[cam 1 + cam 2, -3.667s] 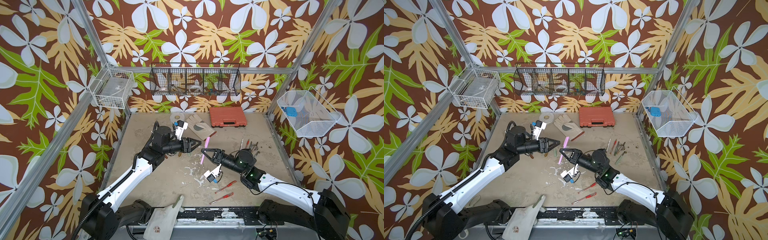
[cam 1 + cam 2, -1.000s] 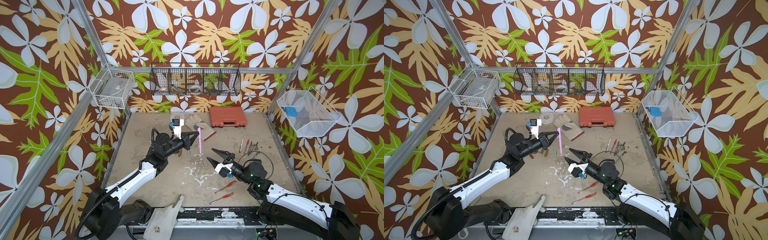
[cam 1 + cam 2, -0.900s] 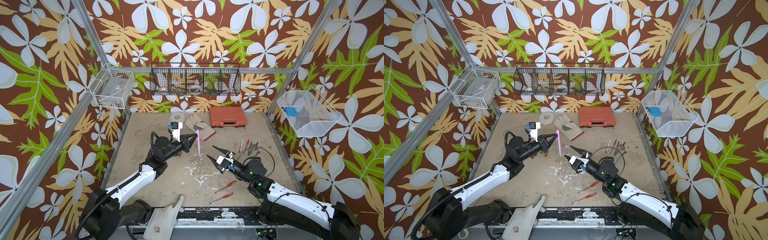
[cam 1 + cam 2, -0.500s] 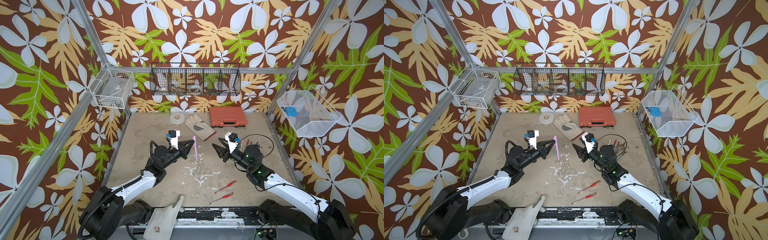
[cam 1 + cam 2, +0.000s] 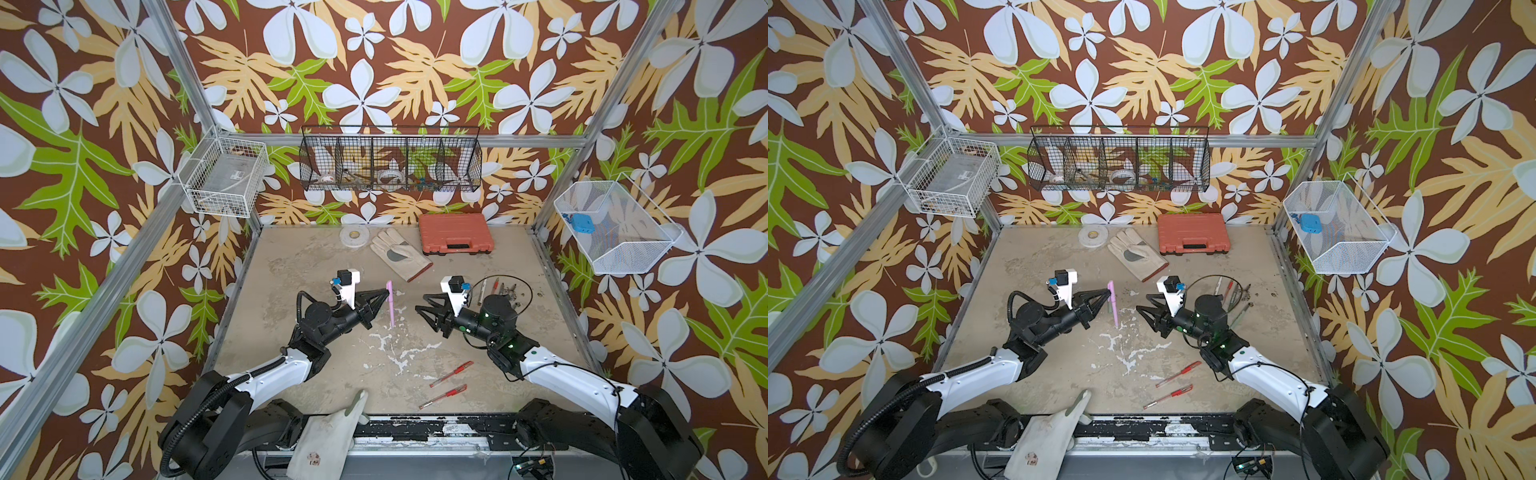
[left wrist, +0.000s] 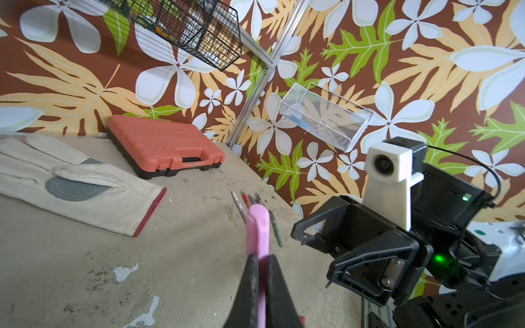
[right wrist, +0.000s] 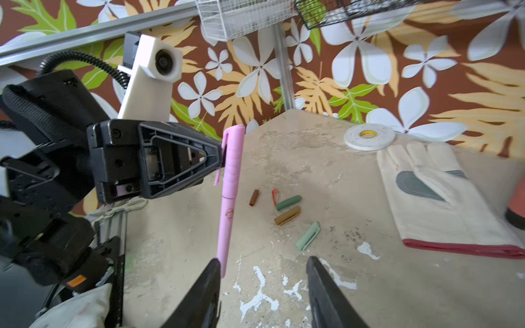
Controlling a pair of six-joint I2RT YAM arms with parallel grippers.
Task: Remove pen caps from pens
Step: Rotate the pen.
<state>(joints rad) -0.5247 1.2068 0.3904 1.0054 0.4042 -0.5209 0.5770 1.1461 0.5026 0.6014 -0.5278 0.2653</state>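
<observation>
The left jaws are clamping shut on the capped end of the pink pen [image 5: 391, 307], which is hanging upright from their tips. Loose pen caps [image 7: 288, 202] are lying on the counter [image 5: 324, 257] beneath them. The right jaws are standing open, facing the pen but apart from it. Two red gel pens [image 5: 451, 374] are lying in front of them.

We log a robot test cell dressed as a workshop: silver aluminium frame bars [image 5: 532, 141] hold flower-and-leaf wallpaper panels [image 5: 361, 95], a black wire basket [image 5: 390, 158] hangs on the back wall, and an orange plastic tool case [image 5: 455, 232] and white work glove [image 5: 399, 253] lie on the stained beige tabletop [image 5: 316, 257].
</observation>
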